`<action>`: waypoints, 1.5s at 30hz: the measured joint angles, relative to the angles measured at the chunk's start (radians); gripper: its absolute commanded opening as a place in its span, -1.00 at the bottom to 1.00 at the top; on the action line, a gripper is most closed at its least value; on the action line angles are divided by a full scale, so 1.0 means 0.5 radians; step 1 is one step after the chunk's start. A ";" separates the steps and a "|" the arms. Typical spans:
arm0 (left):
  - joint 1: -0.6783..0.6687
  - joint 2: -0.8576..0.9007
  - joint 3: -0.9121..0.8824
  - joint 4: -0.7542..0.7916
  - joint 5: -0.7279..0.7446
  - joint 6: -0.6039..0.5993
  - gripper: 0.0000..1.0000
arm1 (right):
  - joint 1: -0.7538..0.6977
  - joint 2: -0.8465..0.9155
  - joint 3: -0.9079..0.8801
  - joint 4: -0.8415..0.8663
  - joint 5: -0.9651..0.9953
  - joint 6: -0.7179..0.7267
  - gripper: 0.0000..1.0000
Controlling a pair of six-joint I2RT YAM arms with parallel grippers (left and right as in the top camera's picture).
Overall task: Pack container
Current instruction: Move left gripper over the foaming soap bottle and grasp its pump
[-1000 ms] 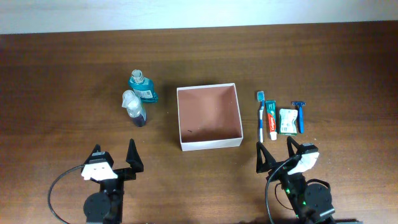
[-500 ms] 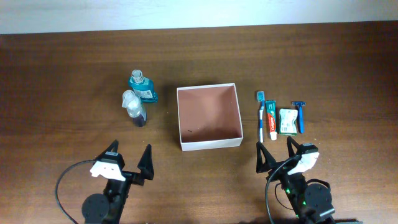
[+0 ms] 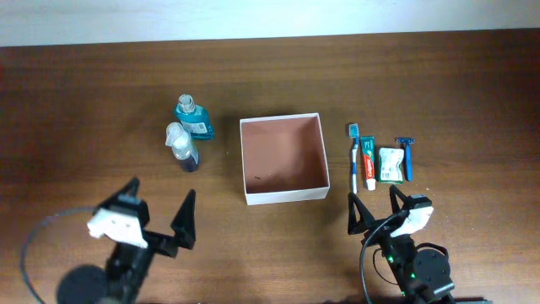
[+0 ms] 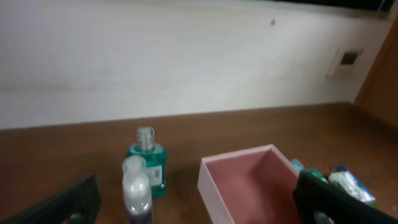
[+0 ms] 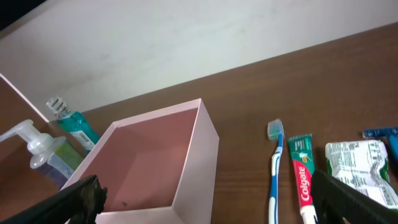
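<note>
Pack container: opening stage, by my reading. Nothing is lying on the reddish floor of the container [image 3: 283,156] apart from a small dark speck.

Container is sitting at the centre of the overhead frame on the dark wood table [image 3: 84,93], white walls upright, open side up.

Left of it, a teal mouthwash bottle [image 3: 192,118] and a clear pump bottle [image 3: 181,145] are standing just beside each other, the pump bottle nearer the lower edge. Both are standing apart from the container wall.

Right of it, four small items are lying in a close row: toothbrush [image 3: 354,156], toothpaste tube [image 3: 368,163], white-and-green packet [image 3: 389,164], blue razor [image 3: 407,157]. The toothbrush is lying closest to the container, not touching it.

Left gripper [image 3: 162,187], lower left of the overhead frame, is hovering with fingers spread wide and carrying nothing. Its wrist view is taking in both bottles and the container.

Right gripper [image 3: 372,194], lower right, just below the row, is gaping equally wide, with nothing between its fingers.

Step in hand, as I judge it: first approach, no item taken yet.

The next move is calling for a reach up-frame. On the left, the pump bottle is nearer and needs a grip around its body, low enough not to tip it. On the right, the items are lying flat, so a fingers-down pinch across a narrow width is needed. Toothbrush and tube are lying close together, so there is a risk of catching both.
</note>
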 measured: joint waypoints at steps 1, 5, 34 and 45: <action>0.000 0.126 0.150 -0.095 0.000 0.036 0.99 | 0.000 0.000 0.000 0.002 0.001 0.000 0.97; 0.000 0.578 0.692 -0.495 -0.004 0.153 0.99 | 0.000 0.000 0.000 0.002 0.000 -0.001 0.97; -0.002 2.476 1.724 -1.178 -0.357 0.283 0.99 | 0.000 0.000 0.000 0.003 0.000 -0.001 0.97; -0.002 2.703 1.724 -1.164 -0.357 0.285 0.85 | 0.000 0.000 0.000 0.004 0.000 -0.001 0.97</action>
